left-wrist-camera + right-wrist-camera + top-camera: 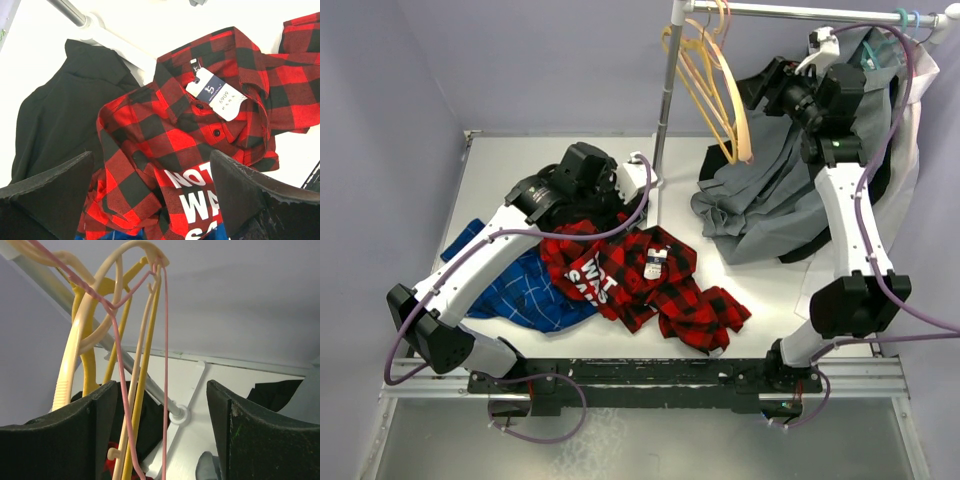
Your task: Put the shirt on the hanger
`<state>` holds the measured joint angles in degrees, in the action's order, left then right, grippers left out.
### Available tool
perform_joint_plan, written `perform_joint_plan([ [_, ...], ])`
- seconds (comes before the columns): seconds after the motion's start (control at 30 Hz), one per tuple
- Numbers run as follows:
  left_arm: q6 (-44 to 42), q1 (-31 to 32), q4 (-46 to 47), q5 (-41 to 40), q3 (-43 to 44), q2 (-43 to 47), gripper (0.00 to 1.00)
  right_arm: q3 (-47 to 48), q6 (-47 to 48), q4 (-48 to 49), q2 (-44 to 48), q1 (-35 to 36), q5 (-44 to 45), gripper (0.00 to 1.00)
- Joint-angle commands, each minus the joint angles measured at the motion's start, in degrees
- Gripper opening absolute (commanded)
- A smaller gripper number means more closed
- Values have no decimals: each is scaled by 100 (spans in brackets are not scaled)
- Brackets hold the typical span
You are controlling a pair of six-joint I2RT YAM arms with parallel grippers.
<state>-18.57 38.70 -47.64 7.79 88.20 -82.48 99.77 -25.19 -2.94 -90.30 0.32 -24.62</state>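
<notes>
The red-and-black checked shirt lies crumpled on the table, white lettering and a small white label facing up. My left gripper hovers open well above it; in the left wrist view the lettering lies between the spread fingers. The thin pale pink hanger hangs from the rail among thicker hangers. My right gripper is raised beside them. In the right wrist view it is open, and the pink wires run down between its fingers without being pinched.
Tan and yellow hangers hang on the rail by the rack pole. A grey garment hangs at right. A blue checked shirt and a black garment lie by the red shirt.
</notes>
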Motion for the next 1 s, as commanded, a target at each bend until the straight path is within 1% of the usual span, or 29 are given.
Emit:
perform_joint_plan([
  [0.0,29,-20,202,133,-83,180,100,458,-39,190,-48,189,-136,74],
  [0.3,20,-65,224,185,-162,199,99,545,220,4,-220,864,293,73],
  [0.37,7,-69,237,188,-210,234,100,580,242,-37,-300,920,392,69],
  [0.6,36,-121,300,232,-384,363,100,582,282,-128,-406,926,755,30],
  [0.73,358,-119,260,863,-517,256,100,752,384,-323,-487,931,796,3],
  [0.77,482,-117,204,1079,-510,145,100,776,408,-348,-496,927,785,0],
  [0.83,729,-117,257,1408,-572,-26,99,810,466,-386,-489,926,752,0],
  [0.9,932,-110,437,1488,-632,-146,97,850,508,-406,-474,926,730,0],
  [0.97,1223,-112,741,1397,-768,-203,95,896,563,-436,-443,926,718,0],
])
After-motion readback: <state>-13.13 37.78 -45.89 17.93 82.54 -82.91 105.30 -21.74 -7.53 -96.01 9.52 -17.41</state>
